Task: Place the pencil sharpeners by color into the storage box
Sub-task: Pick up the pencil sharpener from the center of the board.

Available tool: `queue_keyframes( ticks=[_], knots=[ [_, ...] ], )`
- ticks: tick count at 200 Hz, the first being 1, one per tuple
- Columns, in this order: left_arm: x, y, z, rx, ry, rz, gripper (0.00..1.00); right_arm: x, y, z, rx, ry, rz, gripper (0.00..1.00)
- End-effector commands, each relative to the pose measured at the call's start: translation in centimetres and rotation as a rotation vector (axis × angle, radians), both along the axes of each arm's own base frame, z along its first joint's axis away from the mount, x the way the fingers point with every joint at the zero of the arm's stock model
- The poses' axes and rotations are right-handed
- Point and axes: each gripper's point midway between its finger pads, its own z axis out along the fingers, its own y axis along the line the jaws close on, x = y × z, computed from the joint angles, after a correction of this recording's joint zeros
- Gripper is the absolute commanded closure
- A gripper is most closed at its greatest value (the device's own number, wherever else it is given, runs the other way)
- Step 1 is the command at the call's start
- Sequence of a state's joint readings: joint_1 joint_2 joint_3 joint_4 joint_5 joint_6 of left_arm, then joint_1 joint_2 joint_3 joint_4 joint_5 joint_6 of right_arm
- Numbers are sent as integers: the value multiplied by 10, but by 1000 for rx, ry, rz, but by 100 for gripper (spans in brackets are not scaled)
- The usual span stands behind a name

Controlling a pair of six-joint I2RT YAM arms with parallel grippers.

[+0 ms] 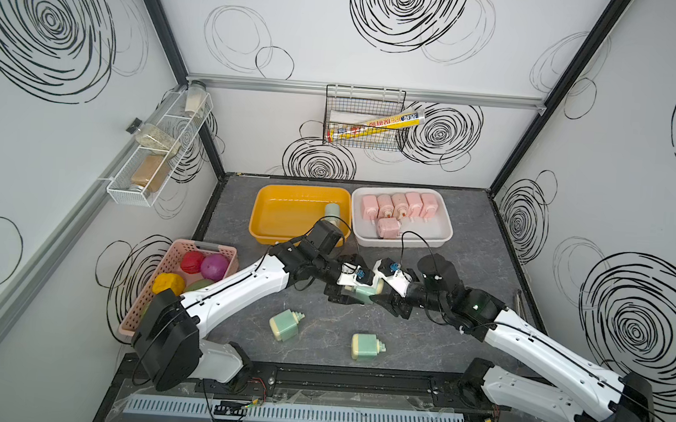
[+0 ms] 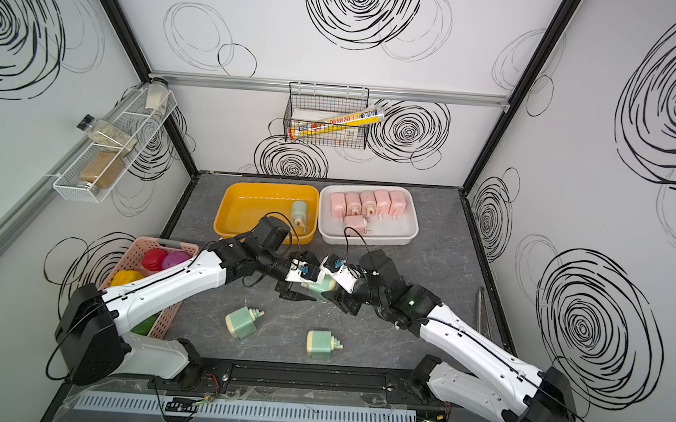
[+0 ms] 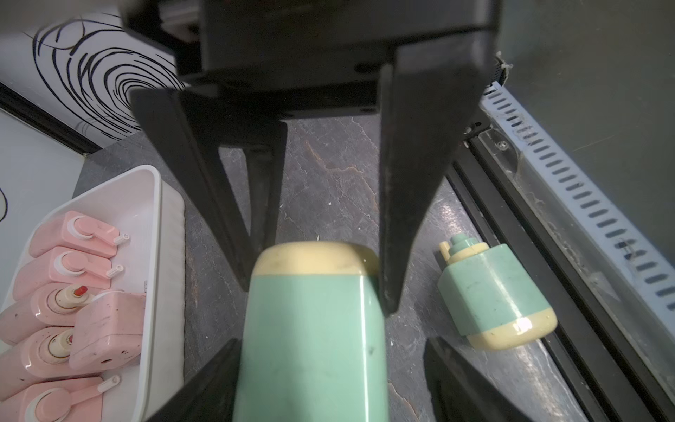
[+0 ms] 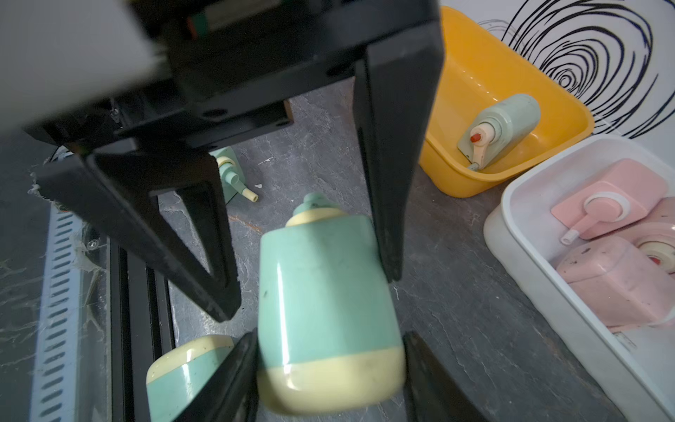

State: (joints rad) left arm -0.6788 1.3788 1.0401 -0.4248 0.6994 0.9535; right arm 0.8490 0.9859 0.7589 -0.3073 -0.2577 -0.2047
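Observation:
A mint green pencil sharpener [image 1: 368, 292] with a cream end hangs above the table's middle, between both grippers. My right gripper [image 4: 328, 334] is shut on its cream end. My left gripper [image 3: 330, 341] stands open around its nozzle half: one finger touches it and a gap shows at the other. Two more green sharpeners [image 1: 285, 324] [image 1: 365, 346] lie on the table near the front. One green sharpener [image 1: 332, 211] lies in the yellow storage box [image 1: 263, 202]. Several pink sharpeners [image 1: 401, 208] fill the white storage box [image 1: 445, 227].
A pink basket [image 1: 203, 247] of toy fruits sits at the front left, under my left arm. A wire basket [image 1: 365, 116] hangs on the back wall and a spice rack [image 1: 157, 154] on the left wall. A metal tool [image 1: 519, 306] lies along the table's right edge.

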Motion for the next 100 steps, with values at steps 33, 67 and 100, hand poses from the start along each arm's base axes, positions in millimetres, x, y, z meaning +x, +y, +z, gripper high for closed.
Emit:
queue_keyframes(
  ticks=[33, 67, 100],
  knots=[
    [6, -6, 5, -8, 15, 39, 37, -1, 19, 27, 67, -74, 65, 71],
    [11, -5, 0, 18, 22, 67, 45, -2, 20, 29, 71, -78, 68, 71],
    [12, -6, 2, 16, 23, 73, 66, 0, 20, 31, 73, -83, 62, 71]
  ],
)
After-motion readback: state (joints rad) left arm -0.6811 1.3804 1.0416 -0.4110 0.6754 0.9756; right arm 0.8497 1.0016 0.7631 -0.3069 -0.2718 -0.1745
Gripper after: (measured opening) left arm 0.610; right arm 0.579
